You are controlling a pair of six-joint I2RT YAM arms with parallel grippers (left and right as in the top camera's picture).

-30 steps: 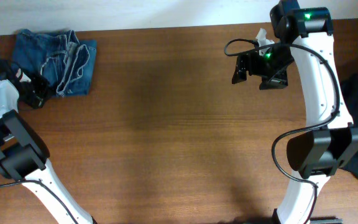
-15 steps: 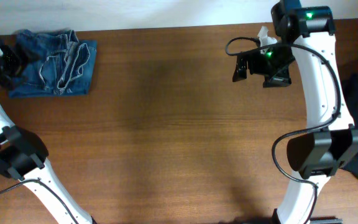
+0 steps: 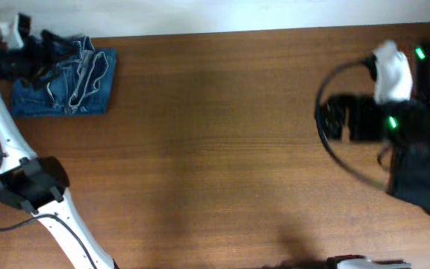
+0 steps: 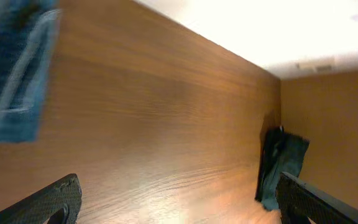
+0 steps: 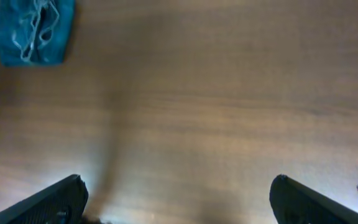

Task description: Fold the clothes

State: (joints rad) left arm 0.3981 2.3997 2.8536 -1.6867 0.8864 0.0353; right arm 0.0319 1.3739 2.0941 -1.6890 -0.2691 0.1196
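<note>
The left end effector (image 4: 179, 202) has just opened wide off the folded jeans (image 3: 69, 84), the right end effector (image 5: 176, 199) is wide, empty and retreating: folding looks finished.

Wide open tabletop (image 3: 215, 149) across the middle, folded jeans (image 3: 69, 82) bunched at far-left corner — dark cloth (image 4: 279, 165) at right edge

Motion blur is smearing the right gripper (image 3: 346, 118) in the overhead view, dissolving its outline. The left gripper (image 3: 36, 51) is covering the upper-left corner of the jeans (image 3: 69, 82). In the left wrist view, the jeans (image 4: 8, 74) are running off the left edge, blurred, and a dark cloth (image 4: 278, 165) is showing too soft to identify.
</note>
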